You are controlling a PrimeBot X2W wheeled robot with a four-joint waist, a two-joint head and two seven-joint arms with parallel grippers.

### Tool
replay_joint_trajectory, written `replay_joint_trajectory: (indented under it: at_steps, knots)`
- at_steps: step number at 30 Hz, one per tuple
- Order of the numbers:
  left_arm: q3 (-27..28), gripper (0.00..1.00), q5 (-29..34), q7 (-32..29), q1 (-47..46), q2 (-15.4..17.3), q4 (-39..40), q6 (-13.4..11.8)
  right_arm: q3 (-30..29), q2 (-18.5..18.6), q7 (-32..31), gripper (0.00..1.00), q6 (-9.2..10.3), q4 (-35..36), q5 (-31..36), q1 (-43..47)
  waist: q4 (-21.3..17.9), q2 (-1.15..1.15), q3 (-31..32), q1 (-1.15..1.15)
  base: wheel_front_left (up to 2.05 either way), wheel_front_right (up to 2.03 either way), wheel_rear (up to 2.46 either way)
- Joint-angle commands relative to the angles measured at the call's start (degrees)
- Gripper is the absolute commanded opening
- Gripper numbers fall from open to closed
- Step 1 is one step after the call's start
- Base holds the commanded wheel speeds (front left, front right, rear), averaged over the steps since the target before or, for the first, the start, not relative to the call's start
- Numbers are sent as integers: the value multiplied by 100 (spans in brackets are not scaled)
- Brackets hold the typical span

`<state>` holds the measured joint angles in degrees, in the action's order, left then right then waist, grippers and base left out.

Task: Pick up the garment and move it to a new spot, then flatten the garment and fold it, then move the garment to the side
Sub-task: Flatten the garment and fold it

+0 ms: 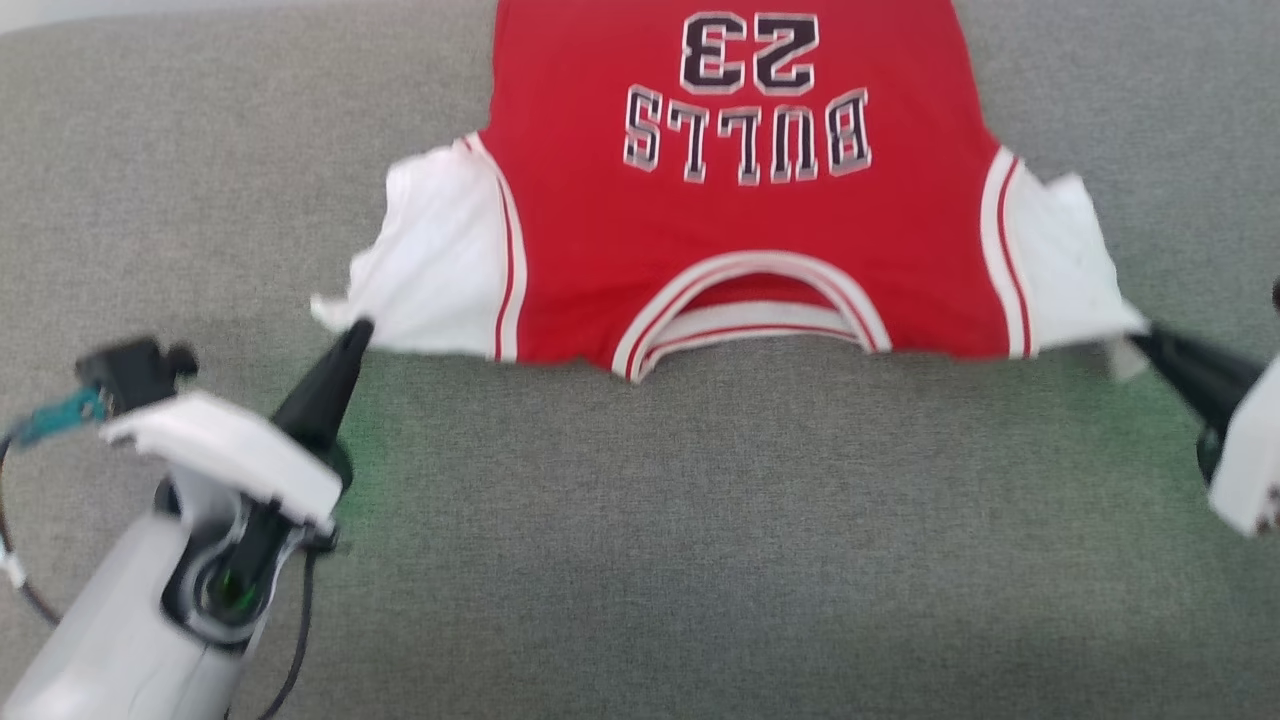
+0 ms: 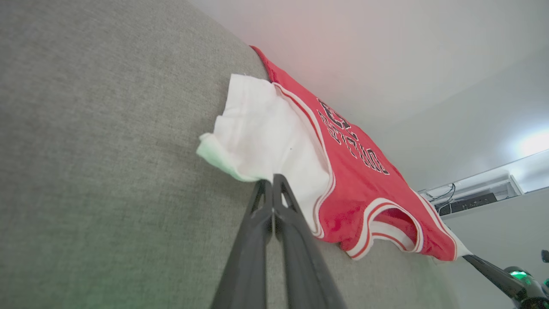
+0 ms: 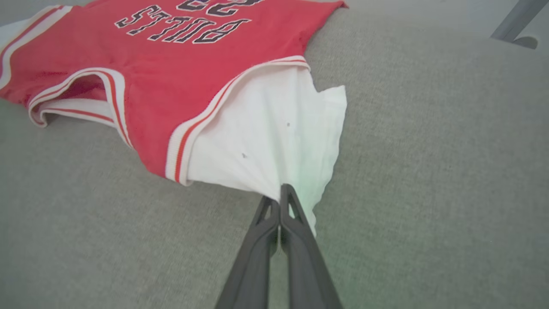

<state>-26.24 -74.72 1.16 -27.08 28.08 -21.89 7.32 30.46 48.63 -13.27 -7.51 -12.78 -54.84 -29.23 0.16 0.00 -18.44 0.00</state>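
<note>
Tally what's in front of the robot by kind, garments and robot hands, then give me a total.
Garments: 1, the jersey, lying on the grey surface.
Robot hands: 2, the left hand and the right hand, each shut on a white side panel of the jersey.
Total: 3

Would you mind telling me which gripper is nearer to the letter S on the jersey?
Left. The left gripper is shut on the jersey at the white sleeve on the S side; the right gripper is shut on the opposite sleeve, beyond the B.
</note>
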Motion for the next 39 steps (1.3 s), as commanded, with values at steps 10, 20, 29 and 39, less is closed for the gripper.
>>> replay_joint_trajectory:
  at_steps: [10,20,29,39]
  knots:
    - [11,0,-192,424,1568,817,1286,24,-883,495,-979,0,4,1509,-267,1995,-37,0,214,0,0,0,0]
    - [317,0,-451,688,3273,1599,2808,-304,-2438,321,-1913,0,4,2792,-222,4061,73,0,203,0,0,0,0]
    - [-125,0,-187,576,2736,982,2492,-392,-2700,-520,-2678,0,4,2863,326,3890,181,0,160,0,0,0,0]
    - [-508,0,-34,508,2217,453,1526,-189,-1745,-1020,-2531,0,4,1617,767,3103,256,0,54,0,0,0,0]
